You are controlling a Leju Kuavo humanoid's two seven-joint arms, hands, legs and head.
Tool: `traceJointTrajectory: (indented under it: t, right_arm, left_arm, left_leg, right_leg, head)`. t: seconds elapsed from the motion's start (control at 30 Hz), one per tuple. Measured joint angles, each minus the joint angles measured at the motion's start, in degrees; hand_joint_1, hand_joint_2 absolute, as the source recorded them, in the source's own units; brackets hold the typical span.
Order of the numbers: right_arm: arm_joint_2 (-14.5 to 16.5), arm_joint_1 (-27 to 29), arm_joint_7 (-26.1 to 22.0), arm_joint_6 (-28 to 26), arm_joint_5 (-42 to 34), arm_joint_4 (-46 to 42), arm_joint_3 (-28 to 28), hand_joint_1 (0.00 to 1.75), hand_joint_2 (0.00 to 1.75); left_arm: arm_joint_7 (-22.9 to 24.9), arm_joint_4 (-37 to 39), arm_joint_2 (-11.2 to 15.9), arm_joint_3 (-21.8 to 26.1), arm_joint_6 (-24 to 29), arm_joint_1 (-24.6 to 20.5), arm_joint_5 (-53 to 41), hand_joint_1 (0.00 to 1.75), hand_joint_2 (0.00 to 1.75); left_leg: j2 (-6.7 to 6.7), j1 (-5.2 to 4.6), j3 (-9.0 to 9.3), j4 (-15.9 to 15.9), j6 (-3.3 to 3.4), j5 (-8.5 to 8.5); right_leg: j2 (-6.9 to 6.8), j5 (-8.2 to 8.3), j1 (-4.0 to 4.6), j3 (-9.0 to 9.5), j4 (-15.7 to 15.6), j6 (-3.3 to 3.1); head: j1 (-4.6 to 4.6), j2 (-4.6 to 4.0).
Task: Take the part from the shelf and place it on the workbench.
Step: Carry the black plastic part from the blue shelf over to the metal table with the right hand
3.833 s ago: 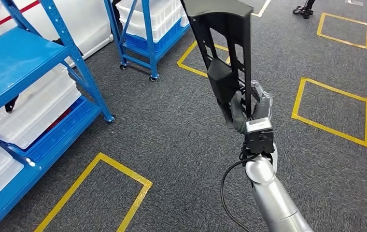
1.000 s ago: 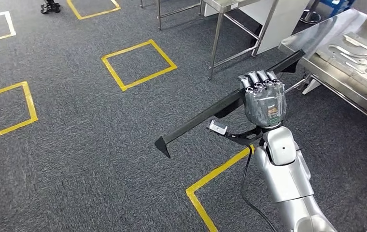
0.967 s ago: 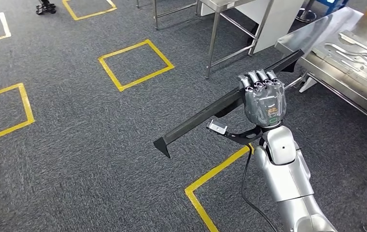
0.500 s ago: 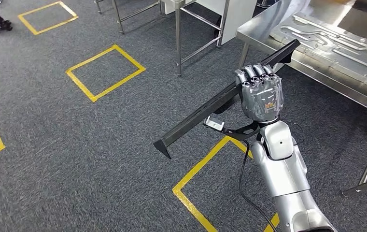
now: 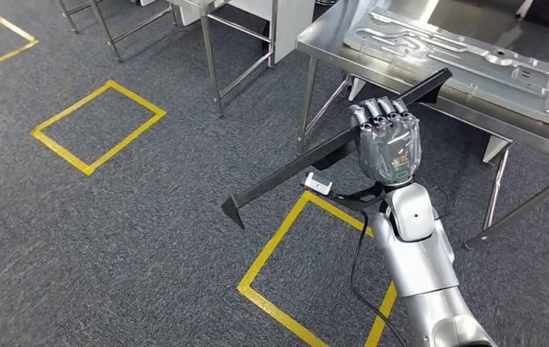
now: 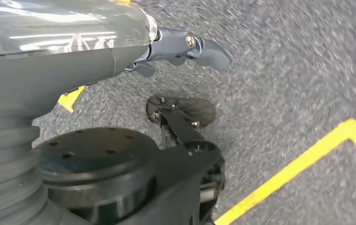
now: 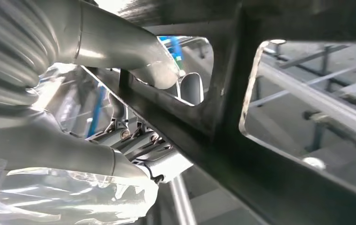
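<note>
Black and long, the part (image 5: 308,160) is clenched toward its far end in the right hand (image 5: 388,141), its far tip just reaching the steel table (image 5: 329,32) ahead. Carrying is nearly done; next, lift it over the edge and lay it beside the metal plate (image 5: 467,54).

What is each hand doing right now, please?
Right hand: grips the black part, held in the air near the workbench.
Left hand: holds nothing; its fingers are apart.
</note>
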Motion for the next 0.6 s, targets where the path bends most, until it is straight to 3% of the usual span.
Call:
traceJointTrajectory:
  t: [0.07, 0.1, 0.13, 0.17, 0.23, 0.3, 0.37, 0.4, 0.47, 0.53, 0.6]
  right_arm:
    - [0.0, 0.2, 0.0, 0.0, -0.2, 0.0, 0.0, 1.75, 1.75]
    - [0.0, 0.4, -0.2, 0.0, -0.5, 0.0, 0.0, 1.75, 1.75]
    - [0.0, 0.6, -0.7, 0.0, -1.4, 0.1, -0.1, 1.75, 1.75]
    - [0.0, 0.6, -1.7, 0.0, -2.7, 0.2, -0.2, 1.75, 1.75]
    - [0.4, 0.5, -4.8, 0.0, -6.2, 0.7, -1.0, 1.75, 1.75]
    - [1.1, 0.0, -8.0, 0.0, -12.5, 2.2, -1.9, 1.75, 1.75]
    - [1.5, -0.6, -10.2, 0.0, -19.7, 4.5, -2.3, 1.75, 1.75]
    - [1.6, -0.8, -10.7, 0.0, -21.8, 5.4, -2.3, 1.75, 1.75]
    - [2.0, -1.2, -11.2, 0.0, -23.3, 6.7, -2.4, 1.75, 1.75]
    - [2.5, -1.5, -11.5, 0.0, -23.5, 7.9, -2.4, 1.75, 1.75]
    - [2.9, -1.5, -12.1, 1.1, -25.6, 9.1, -2.4, 1.75, 1.75]
  left_arm:
    - [0.0, 0.0, 0.0, 0.0, -0.1, 0.1, 0.0, 0.00, 1.75]
    - [0.0, 0.0, 0.0, 0.0, -0.1, 0.1, 0.0, 0.00, 1.75]
    - [0.0, 0.0, 0.0, 0.0, -0.1, 0.1, 0.0, 0.00, 1.75]
    - [0.0, 0.0, 0.0, 0.0, -0.1, 0.1, 0.0, 0.00, 1.75]
    - [0.0, 0.0, 0.0, 0.0, -0.1, 0.0, 0.0, 0.00, 1.75]
    - [0.0, 0.0, 0.0, 0.0, -0.1, -0.1, 0.0, 0.00, 1.75]
    - [0.0, 0.0, 0.0, 0.0, -0.1, -0.3, 0.0, 0.00, 1.75]
    - [0.0, 0.0, 0.0, 0.0, -0.1, -0.3, 0.0, 0.00, 1.75]
    - [0.0, 0.0, 0.0, 0.1, -0.2, -0.4, 0.0, 0.00, 1.75]
    - [0.0, 0.0, 0.0, 0.2, -0.2, -0.2, 0.0, 0.00, 1.75]
    - [0.0, 0.0, 0.0, 0.3, -0.3, 0.0, 0.0, 0.00, 1.75]
  left_leg:
    - [1.83, -0.18, 0.02, 0.0, 0.21, -0.14]
    - [2.73, -0.21, 0.05, 0.0, 0.23, -0.25]
    - [3.57, -0.22, 0.14, 0.0, 0.20, -0.38]
    - [4.33, -0.22, 0.31, 0.0, 0.13, -0.54]
    - [5.60, -0.42, 0.76, 0.0, -0.23, -0.94]
    - [6.72, -0.69, 1.15, 0.0, -0.77, -1.32]
    - [7.99, -0.85, 1.61, -0.2, -1.34, -1.58]
    - [7.88, -0.81, 1.79, 0.0, -1.66, -1.92]
    - [5.45, -0.66, 0.76, 3.0, -2.13, -3.96]
    - [2.32, -0.46, -2.85, 10.3, -2.32, -7.44]
    - [1.46, -0.42, -6.22, 16.2, -2.45, -8.92]
  right_leg:
    - [-1.68, -2.84, -0.10, -3.66, 7.2, 0.22]
    - [-1.92, -2.93, -0.14, -4.49, 8.8, 0.26]
    - [-2.12, -1.94, -0.15, -4.10, 8.0, 0.25]
    - [-2.49, -0.14, -0.11, -2.54, 5.1, 0.16]
    - [-5.05, 3.14, 0.37, 1.95, -3.1, -0.39]
    - [-6.77, 4.03, 1.01, 4.07, -7.2, -1.11]
    - [-5.65, 3.95, 1.20, 4.01, -7.5, -1.66]
    - [-4.95, 4.05, 1.03, 4.17, -7.7, -1.93]
    - [-3.56, 4.28, 0.56, 4.54, -8.1, -2.59]
    - [-2.09, 4.32, 0.37, 4.63, -8.2, -3.07]
    - [-0.34, 4.25, 0.43, 4.61, -8.1, -3.21]
  head:
    - [0.01, 0.00]
    - [0.01, 0.00]
    - [0.01, 0.00]
    - [0.01, 0.00]
    - [0.01, 0.00]
    - [0.01, 0.00]
    - [0.00, 0.00]
    - [-0.01, 0.00]
    - [-0.04, 0.00]
    - [-0.09, 0.00]
    - [-0.10, 0.00]
